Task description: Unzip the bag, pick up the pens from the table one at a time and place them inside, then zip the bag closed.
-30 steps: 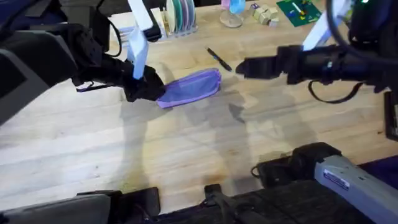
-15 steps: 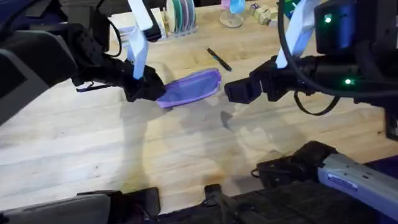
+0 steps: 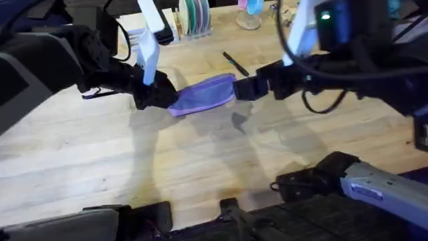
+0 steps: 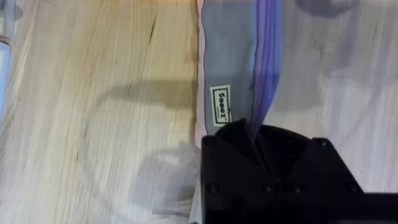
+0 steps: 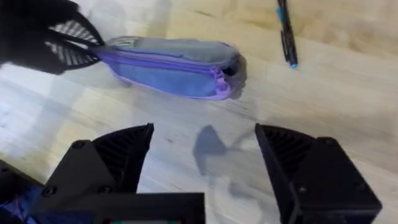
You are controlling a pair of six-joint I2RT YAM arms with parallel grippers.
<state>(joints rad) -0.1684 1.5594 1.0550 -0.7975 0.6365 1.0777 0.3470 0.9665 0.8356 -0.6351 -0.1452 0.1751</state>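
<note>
Item 1, bag (image 3: pixel 204 94): lavender pouch lying on the surface (image 3: pixel 200 161), far centre, zipper shut along its full length with the pull at the end away from my left arm. No shift over the last second.

Item 2, left gripper (image 3: pixel 160 97): clamped on the near-left end of the bag, same hold as a second ago; I keep it there as the anchor.

Item 3, right gripper (image 3: pixel 242 89): jaws wide open, empty. Changed: a second ago it hung well to the right of the bag; it has swept in and now sits just beside the zipper-pull end, not yet touching as far as I can judge.

Item 4, pen (image 3: pixel 235 64): dark, on the surface just beyond the bag, untouched.

Status: unzipping not begun; I judge the pull to be my next target.
</note>
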